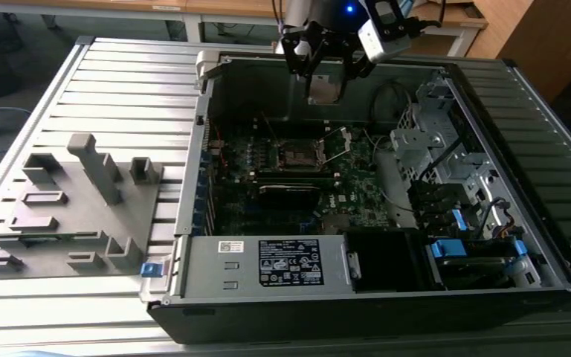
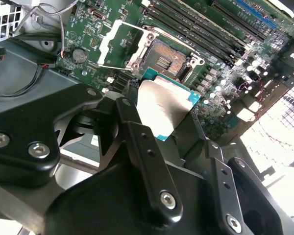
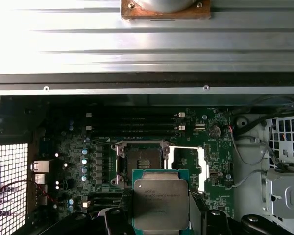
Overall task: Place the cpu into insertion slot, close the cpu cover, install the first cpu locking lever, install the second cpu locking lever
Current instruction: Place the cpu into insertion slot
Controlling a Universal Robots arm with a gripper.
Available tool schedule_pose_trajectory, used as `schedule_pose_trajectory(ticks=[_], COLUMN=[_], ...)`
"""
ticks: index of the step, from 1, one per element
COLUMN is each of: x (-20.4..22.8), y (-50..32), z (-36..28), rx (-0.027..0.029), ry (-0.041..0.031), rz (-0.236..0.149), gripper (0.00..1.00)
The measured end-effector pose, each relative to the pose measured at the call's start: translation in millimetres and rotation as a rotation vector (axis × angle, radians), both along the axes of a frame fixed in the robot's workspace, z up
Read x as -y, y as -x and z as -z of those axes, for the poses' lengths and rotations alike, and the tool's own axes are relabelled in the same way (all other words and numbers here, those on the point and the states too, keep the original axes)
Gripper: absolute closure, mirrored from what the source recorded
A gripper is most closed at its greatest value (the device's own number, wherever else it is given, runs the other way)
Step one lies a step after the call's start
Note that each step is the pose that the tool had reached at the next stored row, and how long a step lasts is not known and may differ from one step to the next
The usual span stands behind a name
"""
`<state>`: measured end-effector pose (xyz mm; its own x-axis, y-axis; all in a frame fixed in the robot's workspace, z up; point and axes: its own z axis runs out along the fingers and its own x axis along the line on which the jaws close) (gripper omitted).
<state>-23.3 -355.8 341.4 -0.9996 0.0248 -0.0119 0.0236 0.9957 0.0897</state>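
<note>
My gripper [image 1: 326, 73] hangs over the far part of the open computer case, shut on the cpu [image 1: 326, 90], a flat silver-topped chip with a green edge. In both wrist views the cpu [image 3: 160, 203] [image 2: 161, 103] sits between the black fingers [image 3: 123, 203] [image 2: 130, 122]. The insertion slot [image 1: 296, 155] [image 3: 139, 161] [image 2: 165, 61] lies bare on the green motherboard below the chip, well apart from it. The cpu cover [image 3: 188, 166] [image 2: 115, 44] is swung open beside the slot, with thin metal levers [image 1: 341, 141] raised near it.
Long black memory slots [image 3: 132, 123] run beside the socket. A labelled power supply box [image 1: 265, 264] fills the case's near side, and drive cages with cables [image 1: 444, 163] line the exterior view's right. A grey fixture block [image 1: 68, 208] rests on the ribbed table at the exterior view's left.
</note>
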Motion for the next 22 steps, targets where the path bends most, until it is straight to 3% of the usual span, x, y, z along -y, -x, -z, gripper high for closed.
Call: schedule_pose_trajectory(ticks=[13,22], x=[0.0,0.0], y=[0.0,0.0], z=[6.1,7.0], rx=[0.0003,0.0005], ry=[0.0000,-0.0003], rz=[0.000,0.000], gripper=[0.46,0.46])
